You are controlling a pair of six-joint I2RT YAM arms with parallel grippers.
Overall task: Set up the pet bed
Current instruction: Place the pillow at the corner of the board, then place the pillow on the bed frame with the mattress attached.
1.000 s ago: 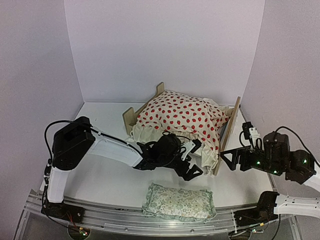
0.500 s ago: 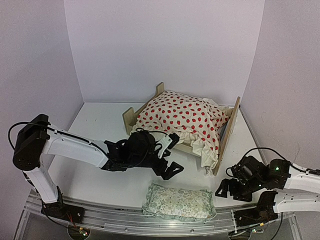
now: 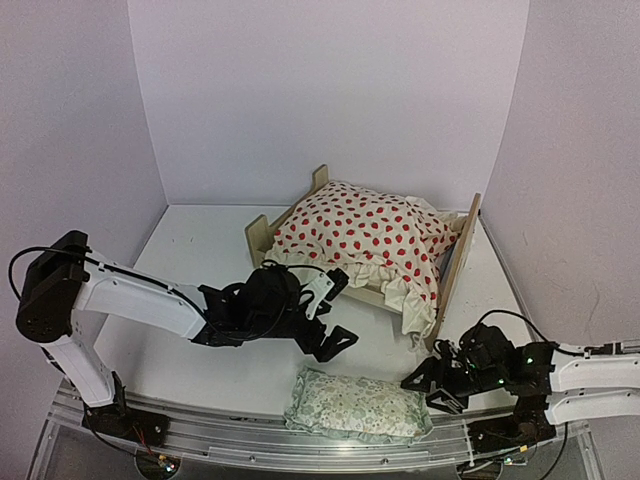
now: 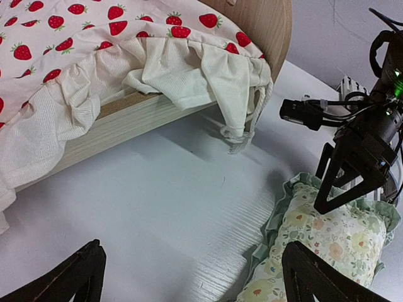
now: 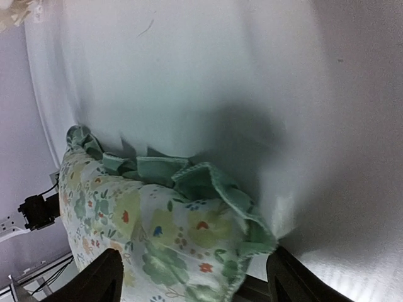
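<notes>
1. From above only: whole pet bed (image 3: 460,260) of light wood, at mid-table toward the back wall, arched headboard on the right.
2. Draped over it: puffy cream cushion (image 3: 365,235); red dots plainly strawberries in the left wrist view, with ribbed frill (image 4: 189,75) and grainy side rail (image 4: 94,135).
3. Left hand (image 3: 335,310): fingers wide apart, nothing between them, between bed and pillow.
4. Right hand (image 5: 198,280): fingers apart, astride the frilled corner of the green floral pillow (image 3: 360,405); contact unclear.
5. Smooth white table (image 3: 200,250); plain pale walls (image 3: 330,90).
</notes>
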